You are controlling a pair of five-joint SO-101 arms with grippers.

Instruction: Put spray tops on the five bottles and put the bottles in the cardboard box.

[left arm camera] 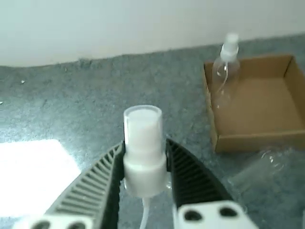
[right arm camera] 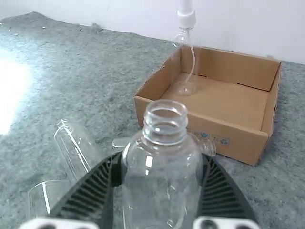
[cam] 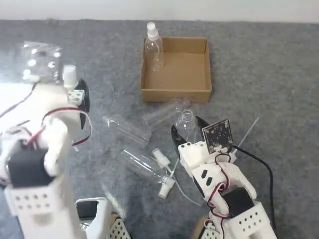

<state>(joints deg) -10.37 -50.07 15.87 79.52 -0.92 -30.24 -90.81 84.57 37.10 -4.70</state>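
The clear plastic bottle with the open threaded neck stands upright in my right gripper, with the black ribbed jaws clamped on its body. In the high view it sits just in front of the near wall of the shallow brown cardboard box. The white spray top with its thin dip tube is upright in my left gripper, jaws pinched on its collar, and it is well off to the left of the held bottle.

I judge this to be the capping step for the second bottle, since one capped clear bottle already stands in the box's far left corner. Next I need to bring top and neck together, feed the tube into the mouth first, then seat the collar square and twist. The tube looks bendy and could catch on the rim.

The high view gives me the gap between the two arms and the count of what's left. Three uncapped clear bottles lie on the grey felt table cover between the arms, and two loose white spray tops lie beside the nearest of them. My left wrist view gives the grip on the collar up close. My right wrist view gives the neck, open and unobstructed, which is too small to check from above.
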